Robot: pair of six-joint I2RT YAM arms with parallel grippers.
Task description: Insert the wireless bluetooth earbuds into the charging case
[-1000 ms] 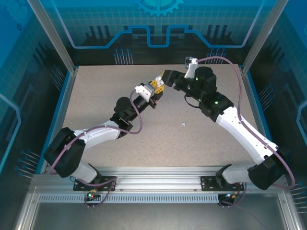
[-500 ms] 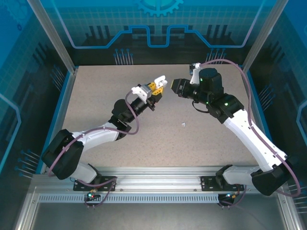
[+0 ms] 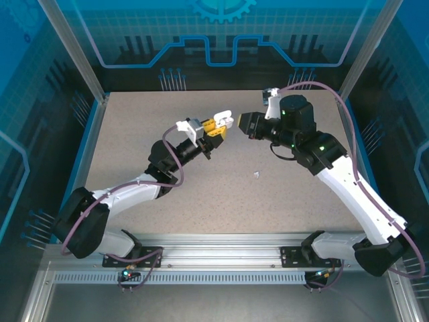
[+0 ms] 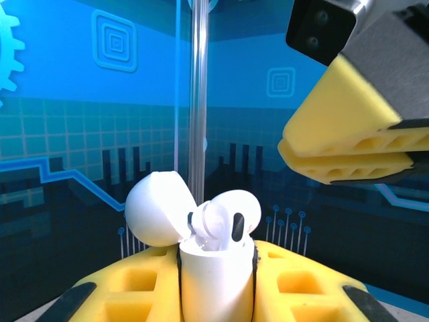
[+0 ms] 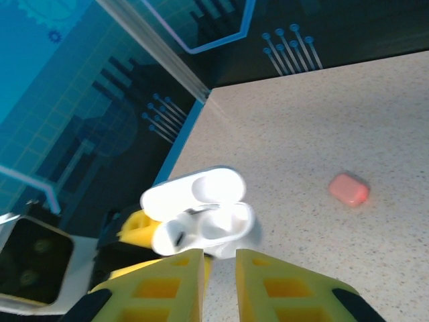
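My left gripper (image 3: 216, 123) (image 4: 216, 265) is shut on the white charging case (image 4: 214, 278) (image 3: 224, 118) and holds it upright above the table. The case's lid (image 4: 155, 208) hangs open to the left. One white earbud (image 4: 231, 215) sits in the case, its head sticking up above the rim. My right gripper (image 3: 244, 123) (image 5: 220, 255) hovers just right of the case (image 5: 204, 225). Its yellow fingers (image 4: 348, 144) are drawn almost together with nothing between them. Another small white earbud (image 3: 256, 175) lies on the table.
A rounded salmon-pink piece (image 5: 348, 189) lies on the speckled tabletop (image 3: 134, 134) beyond the case. Blue walls and metal posts (image 3: 80, 60) ring the table. Both arms reach in over the middle of the surface.
My right gripper has pulled back to the right, away from the case, and its fingers have closed. The left gripper has shifted a little back, still holding the case.
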